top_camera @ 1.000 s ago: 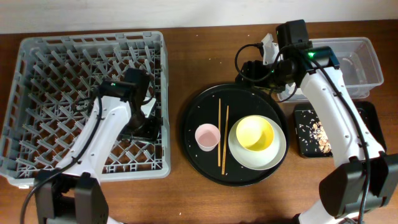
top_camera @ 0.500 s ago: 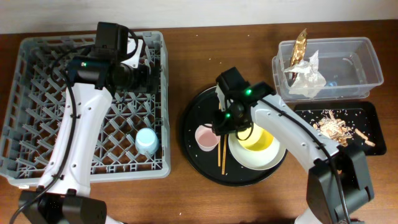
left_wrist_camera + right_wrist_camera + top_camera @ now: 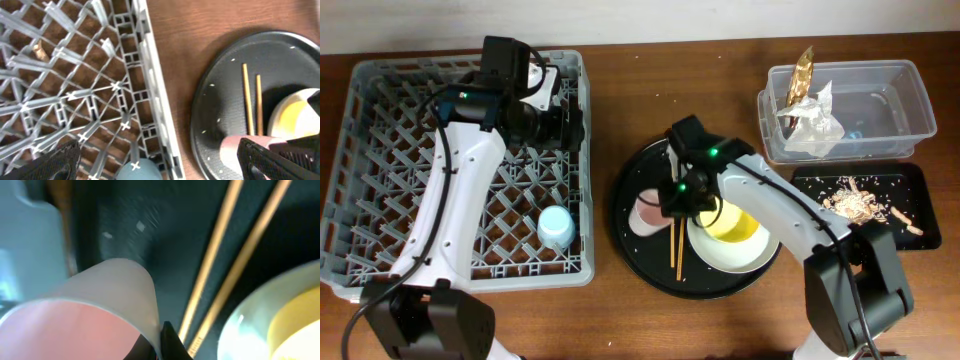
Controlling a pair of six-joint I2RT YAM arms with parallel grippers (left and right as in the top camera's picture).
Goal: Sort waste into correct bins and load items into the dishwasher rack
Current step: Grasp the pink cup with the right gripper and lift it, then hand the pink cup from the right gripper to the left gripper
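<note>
The small pink cup (image 3: 642, 213) is seen at the 9 o'clock side of the big round black tray (image 3: 632, 258). The right gripper (image 3: 675, 200) is set low against its 3 o'clock wall, seemingly so the cup can be carried to the large square grey plastic rack (image 3: 390, 170). The small light-blue cup (image 3: 555, 225) is already stood mouth-down near the rack's 4 o'clock corner, probably so that it would drain. The left gripper (image 3: 568, 125) is held above the rack's 2 o'clock rim with its fingers (image 3: 55, 162) spread wide and nothing between them, likely kept out of the other arm's way.

The pair of thin wooden chopsticks (image 3: 677, 245) is laid from 12 to 6 o'clock across the round tray. The yellow bowl (image 3: 740, 225) is nested on the pale grey-white round plate (image 3: 740, 264) at 4 o'clock. The waste appears sorted. The crumpled white tissue (image 3: 810, 125) and the shiny gold-brown wrapper strip (image 3: 804, 68) are lodged in the clear plastic rectangular tub (image 3: 890, 100). The tan shredded scraps (image 3: 855, 203) are spread over the shallow flat black tray (image 3: 918, 190).

Much is masked. The bowl's 9 o'clock edge is covered by the right arm. In the right wrist view only one dark fingertip (image 3: 167, 342) is shown beside the blurred cup, though the claw is pinched on the rim. In the left wrist view the light-blue cup is cut off at the frame's lower edge.
</note>
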